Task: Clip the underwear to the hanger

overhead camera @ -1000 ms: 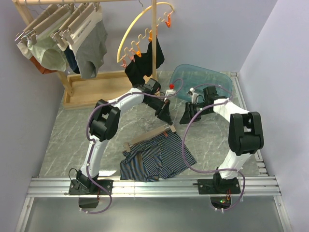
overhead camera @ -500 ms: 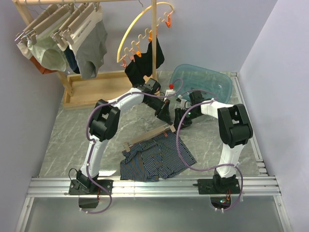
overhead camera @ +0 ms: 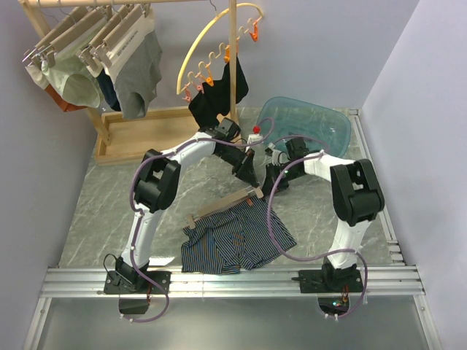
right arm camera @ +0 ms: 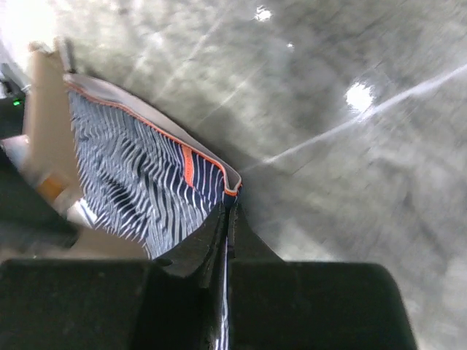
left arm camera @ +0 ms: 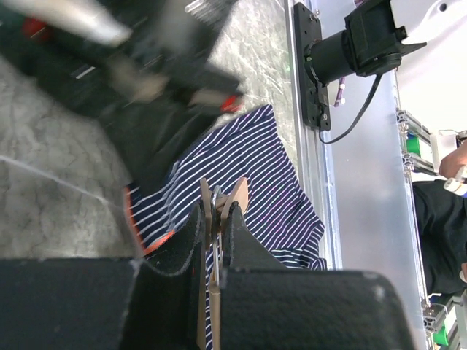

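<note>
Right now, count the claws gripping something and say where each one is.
2. The left claw is shut on one end of the hanger. The right claw, just beside it, is shut on the waistband edge of the underwear. Neither is hidden.

The grey marbled tabletop (overhead camera: 102, 211) carries dark navy pinstriped underwear (overhead camera: 233, 244), spread rumpled near the front edge. At the far left stands a pale wooden rack base (overhead camera: 146, 135). At the far right rests a translucent blue plastic basin (overhead camera: 303, 120), well apart from the underwear.
</note>
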